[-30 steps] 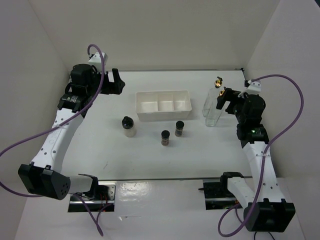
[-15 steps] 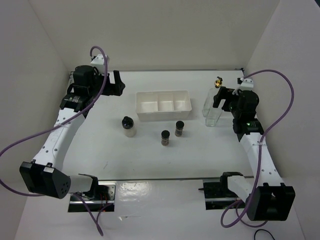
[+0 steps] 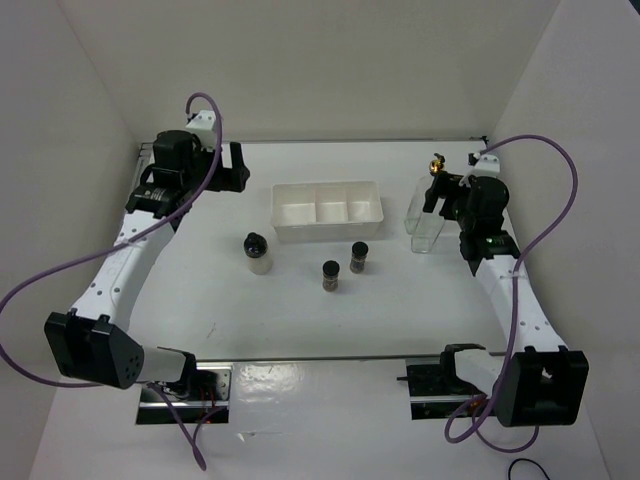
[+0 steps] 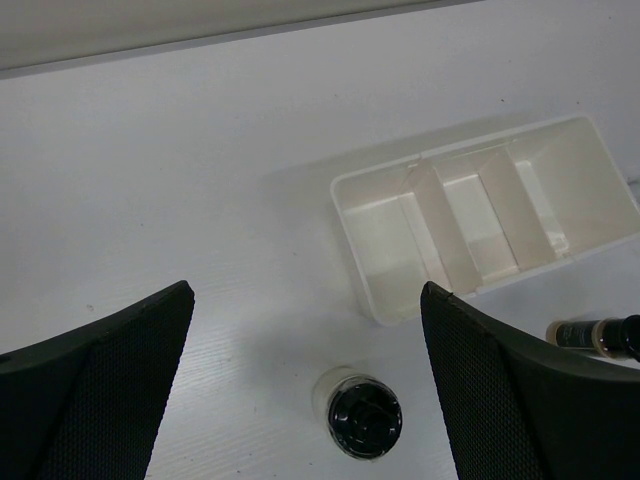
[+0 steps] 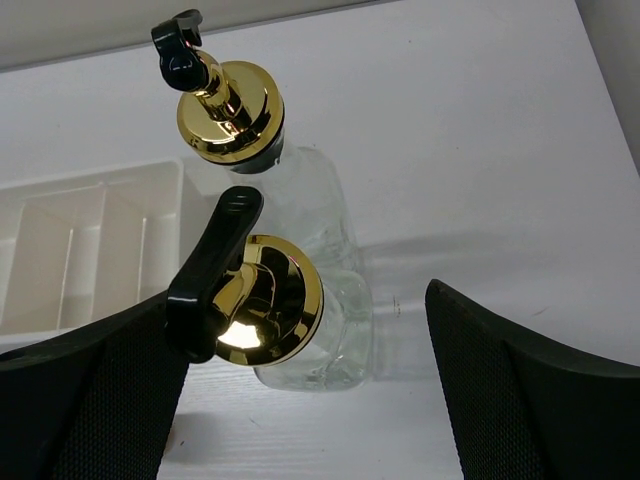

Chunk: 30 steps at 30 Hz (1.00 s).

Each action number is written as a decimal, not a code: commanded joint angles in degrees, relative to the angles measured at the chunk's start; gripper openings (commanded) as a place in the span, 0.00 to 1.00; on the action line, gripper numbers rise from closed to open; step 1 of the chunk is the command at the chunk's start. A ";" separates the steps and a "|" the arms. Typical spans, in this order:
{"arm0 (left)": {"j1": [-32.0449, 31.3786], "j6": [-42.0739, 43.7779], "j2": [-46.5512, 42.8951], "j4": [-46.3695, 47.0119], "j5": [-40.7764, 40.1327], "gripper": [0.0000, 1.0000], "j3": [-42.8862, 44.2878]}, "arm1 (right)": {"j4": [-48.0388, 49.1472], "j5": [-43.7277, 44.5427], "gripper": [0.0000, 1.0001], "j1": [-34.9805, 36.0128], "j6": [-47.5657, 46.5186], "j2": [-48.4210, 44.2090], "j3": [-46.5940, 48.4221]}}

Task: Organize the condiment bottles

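Two tall clear glass bottles stand together at the right, the nearer bottle (image 3: 429, 232) (image 5: 335, 335) in front of the farther bottle (image 3: 416, 205) (image 5: 228, 112), both with gold spouts. My right gripper (image 3: 440, 193) (image 5: 298, 295) is open, its jaws either side of the nearer bottle's top, not gripping it. A whitish black-capped jar (image 3: 258, 251) (image 4: 365, 418) stands left of centre, with two small dark jars (image 3: 331, 275) (image 3: 359, 257) to its right. One dark jar (image 4: 597, 334) shows at the left wrist view's right edge. My left gripper (image 3: 236, 166) (image 4: 305, 295) hangs open and empty at the back left, above the whitish jar.
A white three-compartment tray (image 3: 326, 186) (image 4: 352, 238) lies at the back centre between the two grippers, with nothing in it. White walls close the table at the back and on both sides. Both arm bases sit at the near edge.
My right gripper has moved left, closer over the nearer glass bottle. The left arm has shifted slightly to the right. The bottles and jars have not moved.
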 commanded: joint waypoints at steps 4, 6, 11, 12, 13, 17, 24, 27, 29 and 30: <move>-0.06 1.24 1.51 2.52 -0.51 1.00 2.17 | 5.24 1.88 0.88 0.58 -1.00 1.98 0.57; -0.06 1.24 1.52 2.52 -0.51 1.00 2.17 | 5.24 1.88 0.85 0.58 -1.00 2.69 1.19; -0.06 1.24 2.57 2.52 -0.51 1.00 2.70 | 4.71 1.88 0.75 1.10 -1.53 3.92 1.80; -0.06 1.24 2.57 2.52 -0.51 1.00 2.70 | 4.71 1.88 0.72 1.11 -1.53 3.92 1.81; -0.06 1.24 2.57 2.52 -0.51 1.00 2.70 | 4.71 1.88 0.69 1.11 -1.53 3.92 1.81; -0.06 1.24 3.10 2.52 -0.51 1.00 3.23 | 4.71 1.88 0.51 1.11 -2.05 4.45 2.33; -0.06 1.24 3.63 2.52 -0.51 1.00 3.23 | 3.57 2.41 0.28 1.72 -2.58 3.92 2.86; -0.06 1.24 3.63 2.52 -0.51 1.00 3.23 | 3.04 2.94 0.14 1.72 -2.59 3.92 2.86; -0.06 1.24 3.63 2.52 -0.51 1.00 3.23 | 3.04 2.94 0.06 1.72 -2.59 3.31 2.86; -0.06 1.24 3.63 2.52 -0.51 1.00 3.23 | 2.17 2.94 0.04 1.72 -2.59 2.79 3.38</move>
